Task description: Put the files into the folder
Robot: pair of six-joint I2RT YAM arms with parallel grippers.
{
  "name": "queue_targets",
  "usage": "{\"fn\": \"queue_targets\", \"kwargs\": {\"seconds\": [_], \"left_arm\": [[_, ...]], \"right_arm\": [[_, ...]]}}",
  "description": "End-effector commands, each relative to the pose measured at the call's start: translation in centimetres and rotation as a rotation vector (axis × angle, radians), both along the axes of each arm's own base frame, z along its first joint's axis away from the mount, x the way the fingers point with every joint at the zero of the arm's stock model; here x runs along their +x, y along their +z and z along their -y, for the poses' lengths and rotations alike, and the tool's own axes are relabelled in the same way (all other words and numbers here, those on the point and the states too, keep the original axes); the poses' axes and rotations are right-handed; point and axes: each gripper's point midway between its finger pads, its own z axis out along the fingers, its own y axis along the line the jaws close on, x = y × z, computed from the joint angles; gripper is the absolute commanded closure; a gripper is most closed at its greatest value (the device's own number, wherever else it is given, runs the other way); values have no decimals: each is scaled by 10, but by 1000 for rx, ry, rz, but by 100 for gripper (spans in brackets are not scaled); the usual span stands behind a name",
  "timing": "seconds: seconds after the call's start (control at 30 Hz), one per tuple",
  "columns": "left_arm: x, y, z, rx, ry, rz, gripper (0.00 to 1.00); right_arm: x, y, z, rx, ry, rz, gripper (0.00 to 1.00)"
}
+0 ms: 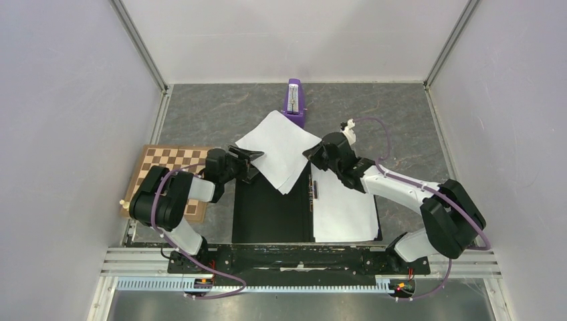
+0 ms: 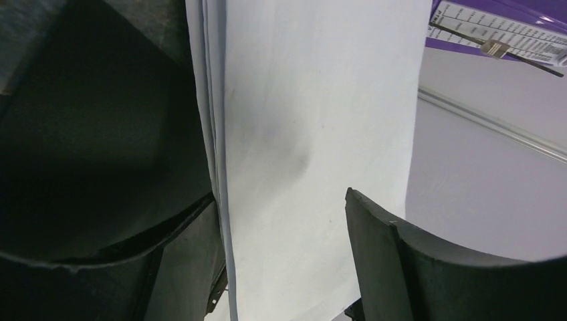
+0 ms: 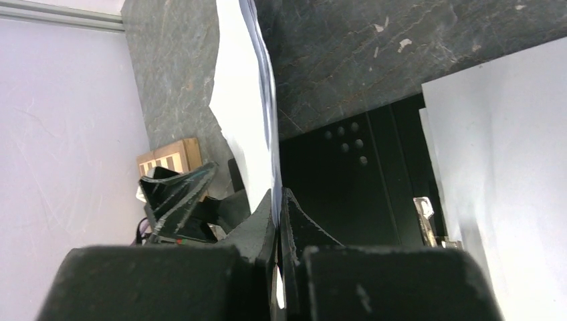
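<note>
The folder [image 1: 271, 214] lies open at table centre, black inside up, with its metal spine clip [image 1: 312, 190] in the middle. White sheets lie flat on its right half. My right gripper [image 1: 313, 154] is shut on the right edge of a stack of files [image 1: 279, 148] and holds them tilted above the folder's far left half. The right wrist view shows the jaws [image 3: 277, 194] pinching the files [image 3: 244, 114] edge-on. My left gripper [image 1: 249, 157] is open at the stack's left edge. In the left wrist view the files [image 2: 314, 100] stand between its spread fingers [image 2: 282, 197].
A brown chessboard [image 1: 167, 164] lies left of the folder, under the left arm. A purple device [image 1: 294, 100] stands at the back, just beyond the held files. Grey walls close in the table on three sides.
</note>
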Motion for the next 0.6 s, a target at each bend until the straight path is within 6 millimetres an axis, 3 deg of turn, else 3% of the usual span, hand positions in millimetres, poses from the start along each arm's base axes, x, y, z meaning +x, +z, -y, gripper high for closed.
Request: {"fn": "queue_targets", "kwargs": {"seconds": [0.0,0.27,0.57], "left_arm": [[15,25,3,-64,42,90,27],[17,30,8,-70,40,104,28],[4,12,17,15,2,37,42]], "right_arm": [[-7,-4,11,-21,-24,-1,100],[-11,-7,15,-29,-26,-11,100],[-16,-11,16,-32,-19,-27,100]]}}
